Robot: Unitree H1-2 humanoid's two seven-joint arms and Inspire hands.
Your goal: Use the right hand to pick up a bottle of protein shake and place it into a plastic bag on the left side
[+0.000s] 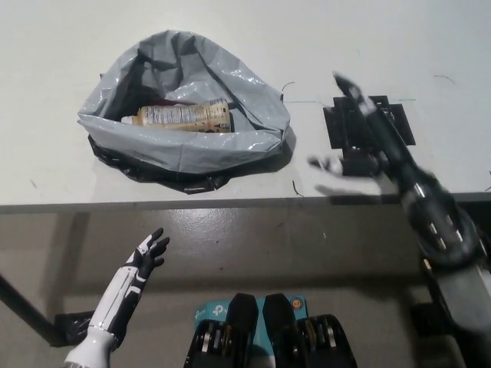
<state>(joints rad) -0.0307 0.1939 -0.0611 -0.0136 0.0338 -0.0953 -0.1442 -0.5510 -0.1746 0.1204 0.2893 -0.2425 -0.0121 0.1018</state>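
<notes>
A beige protein shake bottle [182, 116] lies on its side inside the grey plastic bag [184, 149] on the left part of the white table [245, 46]. My black right hand [357, 126] hovers to the right of the bag, over a black square mat [370, 126], fingers spread and holding nothing. My white left hand [146, 257] rests low at the lower left, below the table edge, fingers apart and empty.
The table's front edge [245, 203] runs across the middle of the view, with grey floor below it. A dark object [77, 326] lies on the floor at the lower left.
</notes>
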